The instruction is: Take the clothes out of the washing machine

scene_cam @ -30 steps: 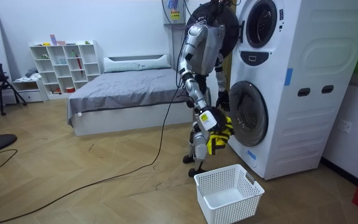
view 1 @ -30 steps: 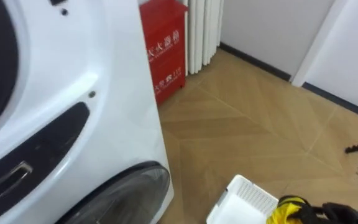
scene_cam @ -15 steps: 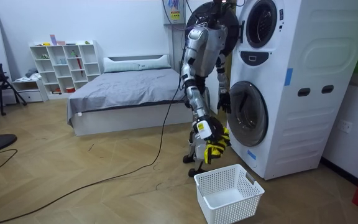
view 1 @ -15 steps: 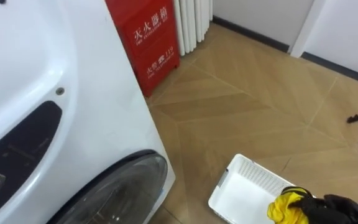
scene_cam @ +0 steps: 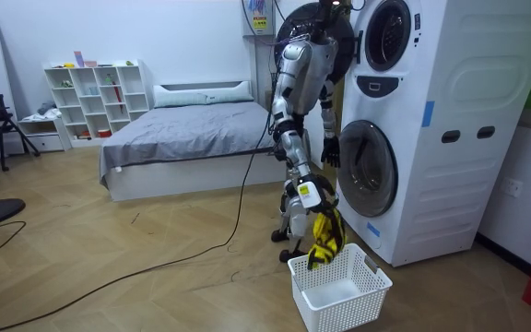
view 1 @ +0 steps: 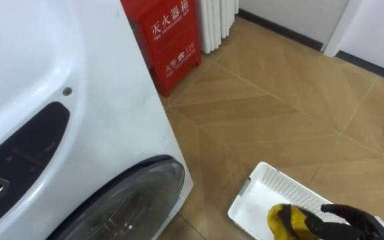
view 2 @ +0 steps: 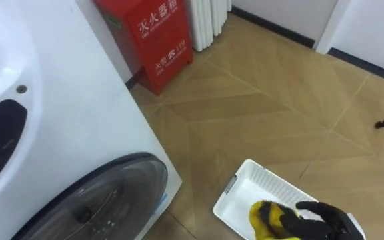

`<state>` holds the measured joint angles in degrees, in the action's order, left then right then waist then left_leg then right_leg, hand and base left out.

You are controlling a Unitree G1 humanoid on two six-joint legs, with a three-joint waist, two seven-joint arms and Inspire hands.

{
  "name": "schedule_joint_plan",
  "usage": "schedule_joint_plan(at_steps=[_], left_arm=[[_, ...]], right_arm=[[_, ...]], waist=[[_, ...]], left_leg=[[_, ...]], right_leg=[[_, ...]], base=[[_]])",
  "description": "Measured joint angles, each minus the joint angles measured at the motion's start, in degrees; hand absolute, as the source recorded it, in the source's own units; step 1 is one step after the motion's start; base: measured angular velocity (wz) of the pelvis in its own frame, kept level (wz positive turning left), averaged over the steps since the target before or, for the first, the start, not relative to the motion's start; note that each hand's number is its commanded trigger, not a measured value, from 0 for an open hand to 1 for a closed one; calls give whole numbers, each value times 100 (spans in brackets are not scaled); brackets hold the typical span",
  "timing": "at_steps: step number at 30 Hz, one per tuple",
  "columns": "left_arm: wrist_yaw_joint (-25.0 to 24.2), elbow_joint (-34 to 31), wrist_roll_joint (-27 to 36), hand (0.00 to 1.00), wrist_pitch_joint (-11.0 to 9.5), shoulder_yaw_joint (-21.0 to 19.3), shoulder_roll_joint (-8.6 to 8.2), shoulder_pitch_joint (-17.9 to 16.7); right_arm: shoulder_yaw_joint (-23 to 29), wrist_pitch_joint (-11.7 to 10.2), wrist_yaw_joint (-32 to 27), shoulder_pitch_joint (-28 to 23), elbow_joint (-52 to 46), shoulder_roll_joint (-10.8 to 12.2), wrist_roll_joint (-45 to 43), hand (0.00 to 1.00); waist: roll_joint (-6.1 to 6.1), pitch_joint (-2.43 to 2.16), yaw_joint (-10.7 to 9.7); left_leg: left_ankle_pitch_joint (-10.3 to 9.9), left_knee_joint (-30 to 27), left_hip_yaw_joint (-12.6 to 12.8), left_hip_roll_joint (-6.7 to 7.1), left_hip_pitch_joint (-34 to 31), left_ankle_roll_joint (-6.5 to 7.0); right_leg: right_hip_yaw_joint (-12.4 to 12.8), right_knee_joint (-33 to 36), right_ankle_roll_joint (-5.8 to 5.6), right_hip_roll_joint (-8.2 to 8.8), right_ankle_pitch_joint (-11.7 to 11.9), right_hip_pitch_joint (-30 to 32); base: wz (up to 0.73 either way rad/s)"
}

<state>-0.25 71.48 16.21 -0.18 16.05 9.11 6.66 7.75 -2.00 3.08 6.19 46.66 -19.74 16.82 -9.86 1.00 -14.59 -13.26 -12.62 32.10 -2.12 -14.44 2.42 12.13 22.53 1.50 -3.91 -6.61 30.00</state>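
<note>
Looks like a bedroom in a home, used also for laundry. Far behind the right hand, a made bed with grey cover and a white cube shelf against the wall. Just beside that hand, a tall white washing machine with two round doors, one above other. Directly below the hand, letting go of a yellow garment, a white laundry basket on wooden herringbone floor. Beyond the machine, a red cabinet.

Glossy white washing machine, ribbed plastic basket, smooth wood floor
</note>
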Motion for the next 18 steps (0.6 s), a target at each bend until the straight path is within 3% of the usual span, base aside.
schedule_joint_plan(at_steps=[18], left_arm=[[29,9,20,0,-14,99,114,-60]], right_arm=[[14,-106,-351,4,-21,1,181,0]], waist=[[27,3,45]], left_leg=[[106,147,-342,63,-94,10]], right_leg=[[-262,-184,4,116,-11,-52]], base=[[8]])
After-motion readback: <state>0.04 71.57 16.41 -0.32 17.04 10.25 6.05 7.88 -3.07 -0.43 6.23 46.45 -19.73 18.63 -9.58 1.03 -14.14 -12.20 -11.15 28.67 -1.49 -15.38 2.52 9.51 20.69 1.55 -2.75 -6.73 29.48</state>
